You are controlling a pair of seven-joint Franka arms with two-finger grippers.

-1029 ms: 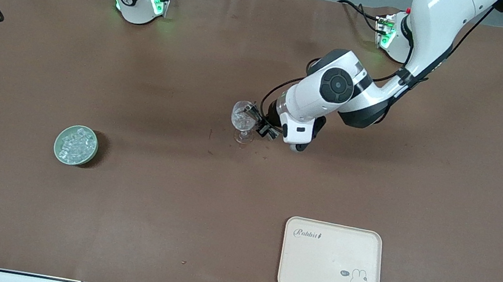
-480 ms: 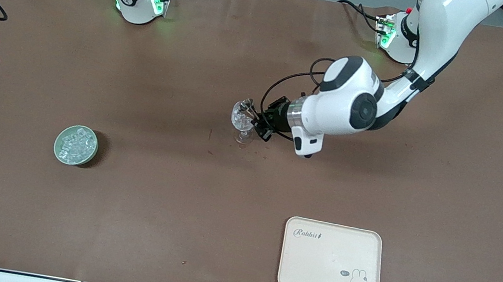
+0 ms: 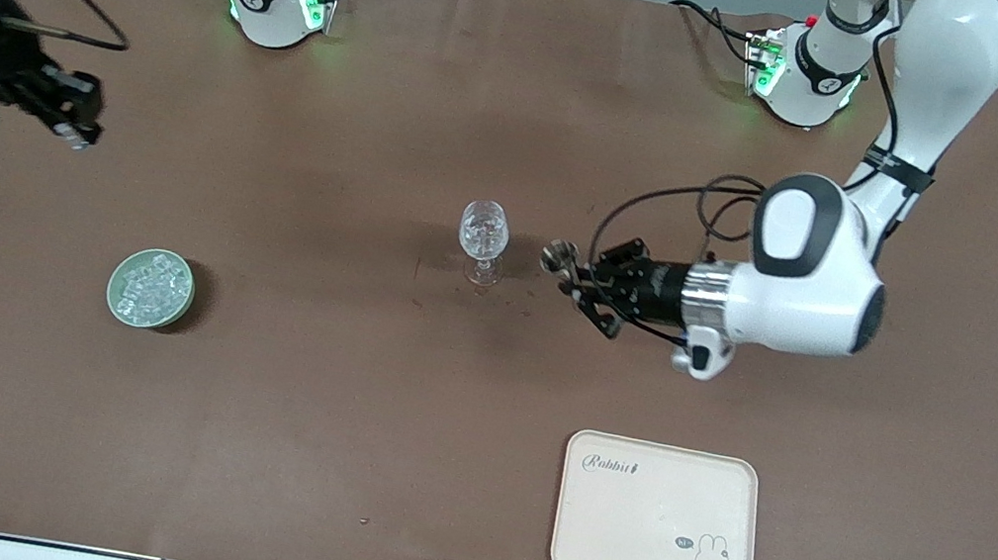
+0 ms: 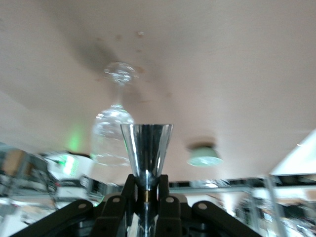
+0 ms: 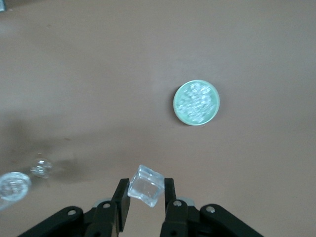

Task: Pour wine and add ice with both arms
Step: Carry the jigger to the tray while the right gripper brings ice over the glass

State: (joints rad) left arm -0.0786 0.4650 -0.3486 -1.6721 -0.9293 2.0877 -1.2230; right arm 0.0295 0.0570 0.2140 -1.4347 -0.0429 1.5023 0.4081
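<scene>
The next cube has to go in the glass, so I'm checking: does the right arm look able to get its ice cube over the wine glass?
Probably yes. The right gripper holds an ice cube, the wine glass stands alone, and the left gripper sits beside it, not over it.

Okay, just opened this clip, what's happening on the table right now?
The left gripper holds a small metal measuring cup beside the wine glass, which stands mid-table. The right gripper, up over the right arm's end of the table, is shut on an ice cube. More ice sits in the green bowl. A cream tray lies nearer the front camera.
</scene>
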